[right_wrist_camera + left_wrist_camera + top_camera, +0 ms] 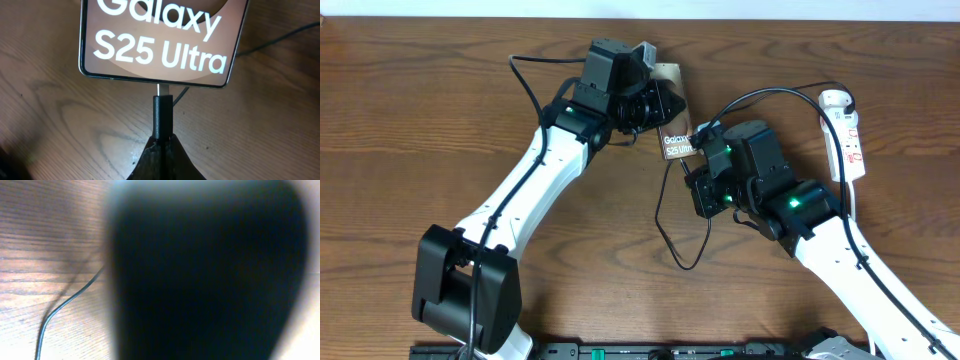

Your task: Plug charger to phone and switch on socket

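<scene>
1. The phone (pixel 676 142) lies just above the centre of the overhead frame, showing a brownish face with white "Galaxy S25 Ultra" lettering. In the right wrist view it fills the upper middle.
2. The charger (pixel 162 115) has its black connector directly under the phone's lower edge. Its silver tip meets that edge at the middle; how deep it sits cannot be told.
3. The right fingers (pixel 149 162) are clenched on the connector's lower end.
4. The left fingers (pixel 655 103) grasp the phone around its middle from the upper left. The left wrist view is mostly a dark blur, with a thin stretch of cable at its left.
5. The charger's cable loops on the wooden table (pixel 420 100) below the phone, and another stretch arcs right toward the socket's upper end.
6. The socket (pixel 846 135) lies at the upper right of the overhead frame, well apart from the phone. It is white with red markings.
</scene>
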Motion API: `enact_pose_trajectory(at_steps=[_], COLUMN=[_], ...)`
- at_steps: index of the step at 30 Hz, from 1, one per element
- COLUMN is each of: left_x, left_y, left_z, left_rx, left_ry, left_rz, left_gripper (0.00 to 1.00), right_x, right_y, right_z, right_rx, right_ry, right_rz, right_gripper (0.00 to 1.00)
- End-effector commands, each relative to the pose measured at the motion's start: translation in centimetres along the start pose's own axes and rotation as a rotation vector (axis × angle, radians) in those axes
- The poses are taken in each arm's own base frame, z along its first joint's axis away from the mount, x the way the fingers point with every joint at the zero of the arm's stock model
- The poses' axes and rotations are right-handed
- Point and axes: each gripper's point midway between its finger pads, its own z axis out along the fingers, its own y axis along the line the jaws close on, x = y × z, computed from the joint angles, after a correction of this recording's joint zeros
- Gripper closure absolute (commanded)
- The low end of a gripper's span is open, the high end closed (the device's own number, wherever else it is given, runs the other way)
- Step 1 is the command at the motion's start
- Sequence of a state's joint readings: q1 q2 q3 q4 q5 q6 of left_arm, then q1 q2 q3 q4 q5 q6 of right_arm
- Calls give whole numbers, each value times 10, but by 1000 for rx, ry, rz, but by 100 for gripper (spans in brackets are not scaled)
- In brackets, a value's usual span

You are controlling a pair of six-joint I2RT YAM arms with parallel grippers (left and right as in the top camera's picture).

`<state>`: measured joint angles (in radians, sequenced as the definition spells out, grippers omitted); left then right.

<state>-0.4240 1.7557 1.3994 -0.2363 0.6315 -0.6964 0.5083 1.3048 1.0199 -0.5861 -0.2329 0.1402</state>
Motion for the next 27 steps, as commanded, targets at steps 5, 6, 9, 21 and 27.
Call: enact_pose_trajectory(at_steps=[5, 6, 9, 21, 27], left_x=[26, 27, 25, -17, -24], left_y=[-38, -37, -34, 2, 8], left_z=[-6, -6, -5, -19, -27], left_rx=[120, 118, 101, -8, 9], left_ry=[117, 119, 110, -42, -43], left_rz=[-15, -17, -21, -59, -79], left_gripper=[93, 93, 93, 93, 93], right_x=[-26, -27, -27, 0, 1], right_y=[-6, -6, -6, 27, 34], right_z=[-5, -5, -5, -6, -7], right_rx=[61, 61, 60, -144, -185], right_ry=[-89, -91, -90, 21, 26], right_rz=[-68, -72, -72, -54, -49], right_gripper=[99, 99, 99, 99, 99])
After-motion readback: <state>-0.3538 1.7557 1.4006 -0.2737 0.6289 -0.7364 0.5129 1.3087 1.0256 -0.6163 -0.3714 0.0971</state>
